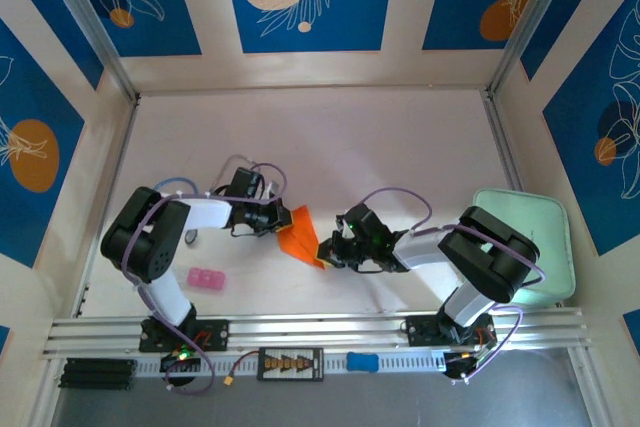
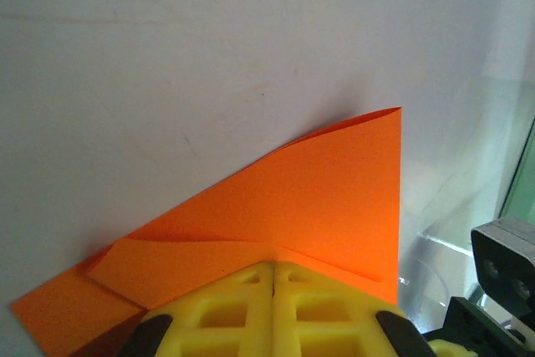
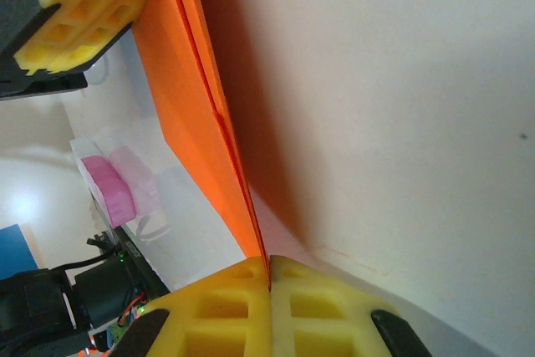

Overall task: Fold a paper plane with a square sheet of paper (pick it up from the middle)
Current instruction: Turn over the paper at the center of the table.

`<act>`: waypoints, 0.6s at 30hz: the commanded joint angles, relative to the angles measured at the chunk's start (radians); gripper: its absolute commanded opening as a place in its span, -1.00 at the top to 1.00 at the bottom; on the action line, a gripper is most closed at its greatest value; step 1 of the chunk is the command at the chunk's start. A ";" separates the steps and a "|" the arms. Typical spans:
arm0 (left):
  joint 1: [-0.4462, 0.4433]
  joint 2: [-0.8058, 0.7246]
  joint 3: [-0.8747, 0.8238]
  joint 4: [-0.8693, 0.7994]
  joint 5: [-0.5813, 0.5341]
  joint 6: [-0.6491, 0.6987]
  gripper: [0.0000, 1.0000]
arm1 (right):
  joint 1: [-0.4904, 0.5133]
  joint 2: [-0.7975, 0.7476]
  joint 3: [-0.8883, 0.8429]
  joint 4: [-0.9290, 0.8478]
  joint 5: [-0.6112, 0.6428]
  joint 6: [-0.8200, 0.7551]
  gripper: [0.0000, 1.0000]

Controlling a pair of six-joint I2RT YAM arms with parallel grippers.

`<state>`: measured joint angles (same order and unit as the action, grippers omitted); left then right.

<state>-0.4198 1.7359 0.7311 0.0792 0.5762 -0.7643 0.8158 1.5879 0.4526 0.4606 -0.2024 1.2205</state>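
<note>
Top external: left fingers (image 1: 283, 219) pinch the folded orange paper (image 1: 300, 235); right fingers (image 1: 325, 250) pinch its other end; seemingly lifted.

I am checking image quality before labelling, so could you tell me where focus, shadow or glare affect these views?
Top external: evenly lit and sharp, the orange paper small between the arms. Left wrist: paper crisp, casting a soft shadow on the table above it; the yellow fingers slightly soft. Right wrist: pink block blurred, a glare patch at far left.
</note>
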 commanded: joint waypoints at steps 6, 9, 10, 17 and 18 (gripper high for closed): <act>0.094 0.044 0.002 -0.029 -0.074 0.081 0.88 | -0.001 0.001 -0.002 -0.050 -0.040 0.005 1.00; 0.108 0.045 0.004 -0.022 -0.068 0.092 0.87 | -0.001 -0.002 -0.007 -0.050 -0.041 0.006 1.00; 0.113 0.046 0.004 -0.017 -0.065 0.092 0.87 | -0.002 -0.003 -0.006 -0.051 -0.042 0.007 1.00; 0.136 0.051 0.008 -0.015 -0.077 0.097 0.87 | -0.006 -0.011 -0.015 -0.052 -0.048 0.007 1.00; 0.137 0.048 0.013 -0.022 -0.082 0.097 0.87 | -0.006 -0.014 -0.016 -0.051 -0.049 0.007 1.00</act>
<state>-0.3317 1.7515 0.7338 0.0834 0.6292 -0.7006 0.8116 1.5879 0.4561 0.4644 -0.2104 1.2209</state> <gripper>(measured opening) 0.065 0.063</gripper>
